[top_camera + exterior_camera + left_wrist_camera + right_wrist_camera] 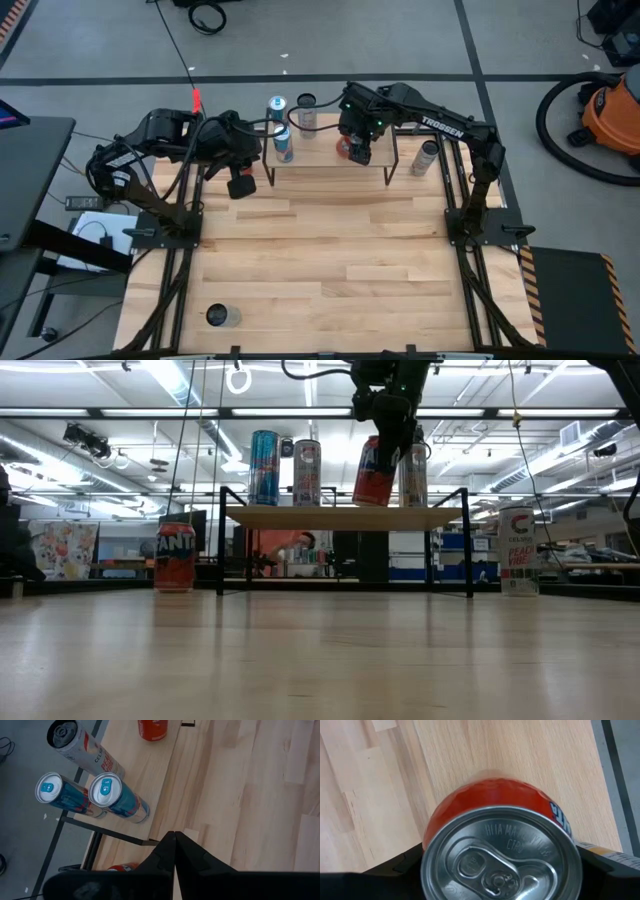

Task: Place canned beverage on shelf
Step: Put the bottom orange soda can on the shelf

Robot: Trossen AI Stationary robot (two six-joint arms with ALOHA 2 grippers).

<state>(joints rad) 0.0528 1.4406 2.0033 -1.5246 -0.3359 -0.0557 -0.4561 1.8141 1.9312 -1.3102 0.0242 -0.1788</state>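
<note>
Right end effector (388,445) of mine is clamping the orange can (374,472), fingers on either side of it, and I'm holding it tilted with its base touching the shelf (345,517) top. Alongside it on the board are standing two blue cans (117,797) and two white cans (85,750). Another orange can (175,557) is sitting on the desk (330,260) beside the shelf, a white one (516,551) opposite. Left end effector (240,185) is hanging closed and empty nearby.
</note>
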